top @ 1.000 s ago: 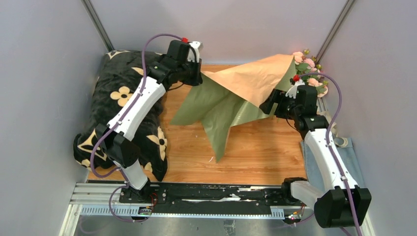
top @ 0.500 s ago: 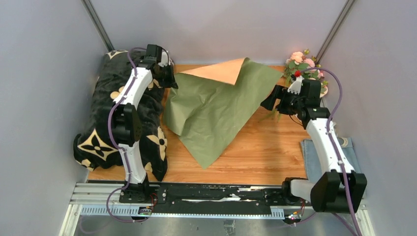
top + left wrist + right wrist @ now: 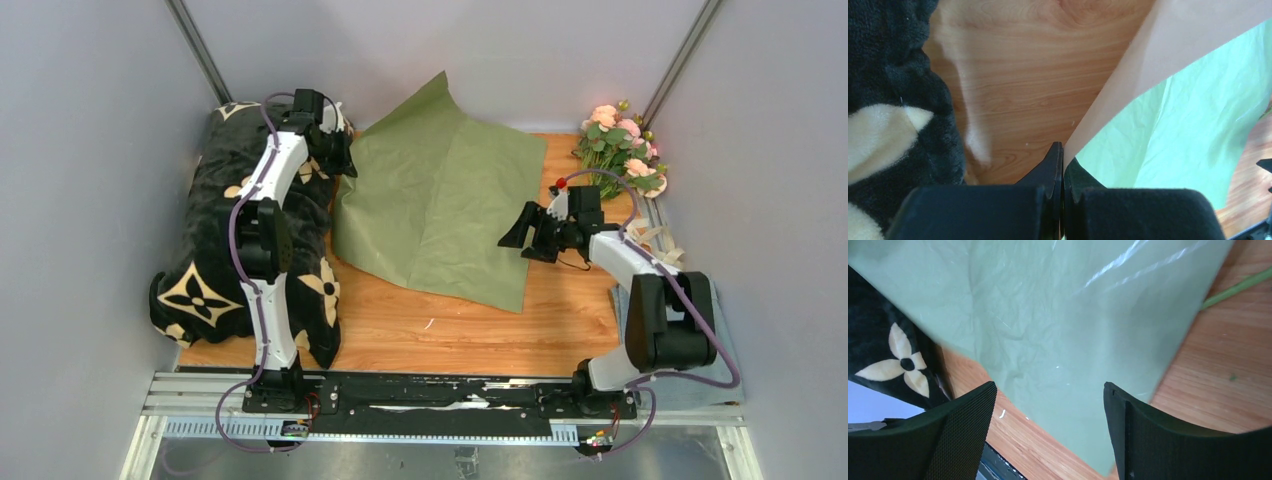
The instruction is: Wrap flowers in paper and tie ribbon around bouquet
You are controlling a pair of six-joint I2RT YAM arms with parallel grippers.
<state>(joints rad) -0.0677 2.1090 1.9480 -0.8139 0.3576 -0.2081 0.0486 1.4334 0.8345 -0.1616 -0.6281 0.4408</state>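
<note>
Top cam: the paper (image 3: 440,205) lies green side up on the table (image 3: 450,325), with its far corner sticking up by the back wall (image 3: 520,50). The flowers (image 3: 620,150) sit in the far right corner. My left tool (image 3: 338,158) is at the paper's left edge, beside the blanket (image 3: 200,230). Left wrist cam: that tool's clenched on the paper's edge, peach face showing. Right wrist cam: my right tool (image 3: 1048,387) is released, jaws wide above the paper's corner.

Your left claw (image 3: 1062,152) is pinched tight on the edge of the paper (image 3: 1178,135). From the claw the paper runs up to the right, first a peach strip, then green past it. The wooden desk (image 3: 1013,75) lies behind. A fluffy black and cream blanket (image 3: 893,100) sits on the left.
</note>
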